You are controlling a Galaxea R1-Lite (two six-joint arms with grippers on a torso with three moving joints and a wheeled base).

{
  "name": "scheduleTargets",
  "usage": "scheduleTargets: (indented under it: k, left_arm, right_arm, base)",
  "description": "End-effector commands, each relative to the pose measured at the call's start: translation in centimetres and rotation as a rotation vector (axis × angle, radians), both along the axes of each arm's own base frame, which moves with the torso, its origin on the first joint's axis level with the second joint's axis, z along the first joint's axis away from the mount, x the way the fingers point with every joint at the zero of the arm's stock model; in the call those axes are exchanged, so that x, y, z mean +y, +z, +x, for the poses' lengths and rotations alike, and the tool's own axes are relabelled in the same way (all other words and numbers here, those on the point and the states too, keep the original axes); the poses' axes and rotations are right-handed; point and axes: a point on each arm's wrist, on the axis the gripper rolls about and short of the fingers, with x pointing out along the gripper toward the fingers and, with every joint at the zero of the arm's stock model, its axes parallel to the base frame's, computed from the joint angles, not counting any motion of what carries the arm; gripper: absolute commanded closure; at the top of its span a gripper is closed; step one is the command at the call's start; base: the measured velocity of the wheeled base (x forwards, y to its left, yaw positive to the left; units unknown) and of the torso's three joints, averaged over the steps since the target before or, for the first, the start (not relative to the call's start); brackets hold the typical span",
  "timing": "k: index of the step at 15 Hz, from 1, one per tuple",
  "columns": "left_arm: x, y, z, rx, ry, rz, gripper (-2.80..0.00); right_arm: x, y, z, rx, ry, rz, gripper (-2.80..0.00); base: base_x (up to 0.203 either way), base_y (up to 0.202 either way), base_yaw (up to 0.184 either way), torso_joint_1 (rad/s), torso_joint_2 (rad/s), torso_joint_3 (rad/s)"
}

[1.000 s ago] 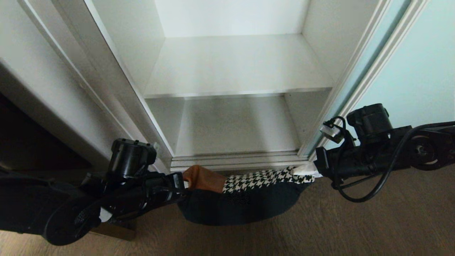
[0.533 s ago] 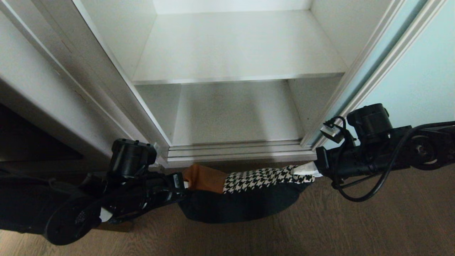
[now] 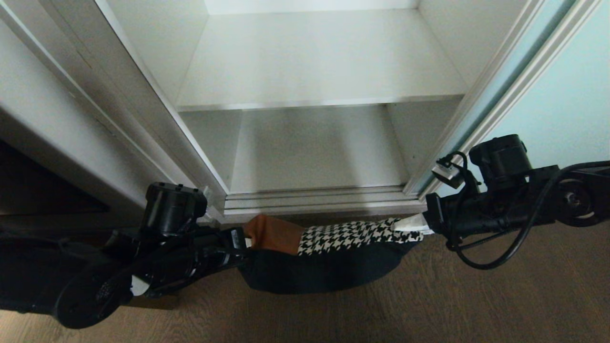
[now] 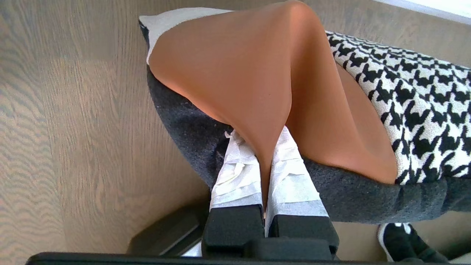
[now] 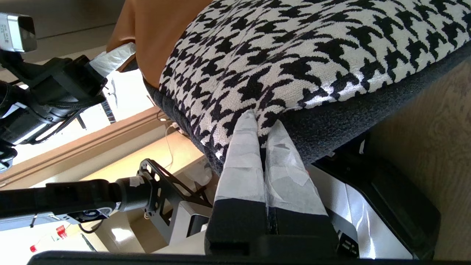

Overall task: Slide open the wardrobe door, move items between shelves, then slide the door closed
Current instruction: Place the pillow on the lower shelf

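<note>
The cushion (image 3: 333, 252) hangs stretched between the two hands, just in front of the wardrobe's bottom track and above the wood floor (image 3: 500, 295). The left hand (image 3: 245, 238) pinches its tan-orange corner; the right hand (image 3: 419, 224) is clamped on the houndstooth corner. Both grips look unchanged from a second ago. The view has tipped since then: the upper shelf (image 3: 314, 62) sits higher and nearer in the frame. The sliding wardrobe door (image 3: 562, 95) stands pushed open at right.
</note>
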Motion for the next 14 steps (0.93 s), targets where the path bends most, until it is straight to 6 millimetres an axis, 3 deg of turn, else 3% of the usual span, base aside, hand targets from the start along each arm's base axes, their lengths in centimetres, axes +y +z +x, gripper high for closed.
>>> scheduleTargets:
  k: [1, 5, 12, 14]
  left_arm:
    - [0.1, 0.8, -0.2, -0.029, -0.004, -0.008, 0.0]
    - [0.0, 2.5, -0.1, -0.088, -0.007, -0.026, 0.0]
    - [-0.2, 3.8, 0.5, -0.131, -0.008, -0.042, 0.0]
    - [-0.3, 4.2, 0.6, -0.144, -0.009, -0.047, 0.0]
  right_arm:
    - [-0.1, 1.1, -0.4, -0.021, -0.005, 0.02, 0.0]
    - [-0.1, 2.9, -0.4, -0.062, -0.016, 0.046, 0.0]
    - [0.0, 5.2, -0.3, -0.12, -0.01, 0.091, 0.0]
    - [0.0, 5.8, -0.5, -0.131, 0.02, 0.113, 0.0]
  base:
    - [0.0, 0.0, 0.0, 0.0, 0.0, 0.0]
    - [0.0, 0.0, 0.0, 0.0, 0.0, 0.0]
    - [0.0, 0.0, 0.0, 0.0, 0.0, 0.0]
    - [0.14, 0.0, -0.003, -0.008, 0.0, 0.004]
